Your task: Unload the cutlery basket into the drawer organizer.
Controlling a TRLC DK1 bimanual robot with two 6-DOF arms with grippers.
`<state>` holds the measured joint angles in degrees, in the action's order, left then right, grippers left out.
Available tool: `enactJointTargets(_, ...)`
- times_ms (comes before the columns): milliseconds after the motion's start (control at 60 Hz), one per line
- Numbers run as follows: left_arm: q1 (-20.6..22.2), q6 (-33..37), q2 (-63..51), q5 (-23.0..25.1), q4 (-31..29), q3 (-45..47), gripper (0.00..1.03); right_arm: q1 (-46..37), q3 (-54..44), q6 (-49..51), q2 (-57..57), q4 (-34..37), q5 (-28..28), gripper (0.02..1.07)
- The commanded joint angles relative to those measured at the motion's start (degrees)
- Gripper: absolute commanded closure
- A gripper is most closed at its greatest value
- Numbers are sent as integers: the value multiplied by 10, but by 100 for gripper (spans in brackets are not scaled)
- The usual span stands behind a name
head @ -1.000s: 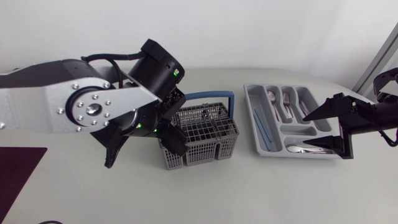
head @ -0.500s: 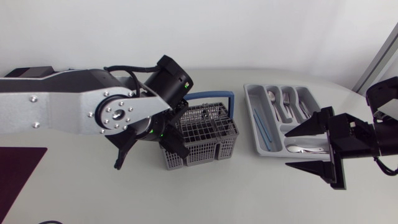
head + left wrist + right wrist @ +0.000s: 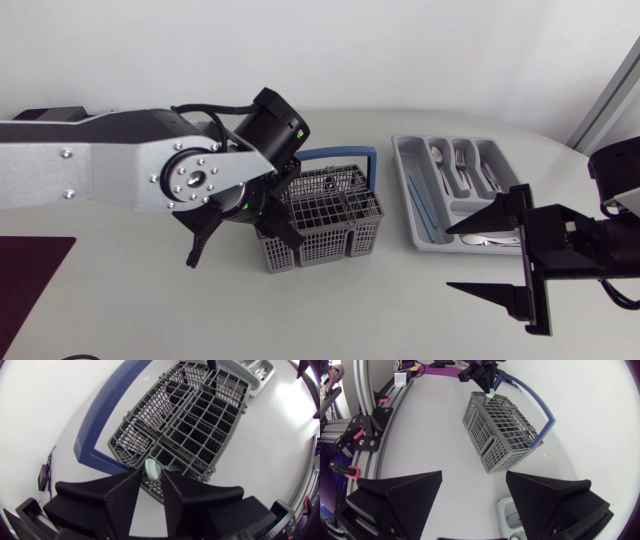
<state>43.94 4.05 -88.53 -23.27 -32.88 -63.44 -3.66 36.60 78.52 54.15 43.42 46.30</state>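
One pale utensil (image 3: 151, 468) shows only its rounded end, poking up from a corner cell of the grey cutlery basket (image 3: 322, 250), on the side nearest my left arm. The left gripper (image 3: 152, 474) stands right over that corner. Its fingers are drawn narrow, with the pale end between their tips, not yet gripped.

I judge the piece light and stiff, but smooth and rounded at the tip, so it is likely slippery with little to bite on. A hold lower on the shank would be safer than one on the very end. A straight upward pull should keep it from catching in the mesh and dragging the light basket along. The other cells appear empty in the left wrist view, though the deeper ones are hard to read.

The basket sits mid-table with its blue handle (image 3: 340, 153) lying toward the far side. The grey drawer organizer (image 3: 402, 150) lies well apart from it, toward my right arm. It already holds several pieces, among them a spoon (image 3: 440, 162), a fork (image 3: 462, 160) and two thin blue sticks (image 3: 420, 205). The right gripper (image 3: 447, 259) hangs at the organizer's near edge, spread wide and holding nothing.
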Motion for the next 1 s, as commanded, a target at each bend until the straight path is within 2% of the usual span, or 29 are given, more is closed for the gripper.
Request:
enactJointTargets(0, -3, -18, -14, -6, -1, -17, 69, 7, -15, -15, -9, -4, 1, 15)
enactJointTargets(200, -3, -19, -23, -6, -1, -20, 70, 15, -21, -26, -27, -4, -2, 14)
enactJointTargets(267, -3, -21, -26, -6, -1, -22, 75, 18, -26, -30, -36, -4, -2, 14)
enactJointTargets(500, -7, -21, -37, -5, 1, -23, 75, 52, -36, -64, -75, -4, -7, 14)
enactJointTargets(683, -9, -21, -40, -4, 1, -27, 87, 88, -39, -97, -89, -7, -12, 14)
enactJointTargets(800, -9, -21, -40, -4, 1, -27, 89, 130, -50, -155, -99, -49, -24, 14)
enactJointTargets(983, -12, -19, -38, -4, 1, -25, 91, 219, -79, -265, -107, -156, -77, 14)
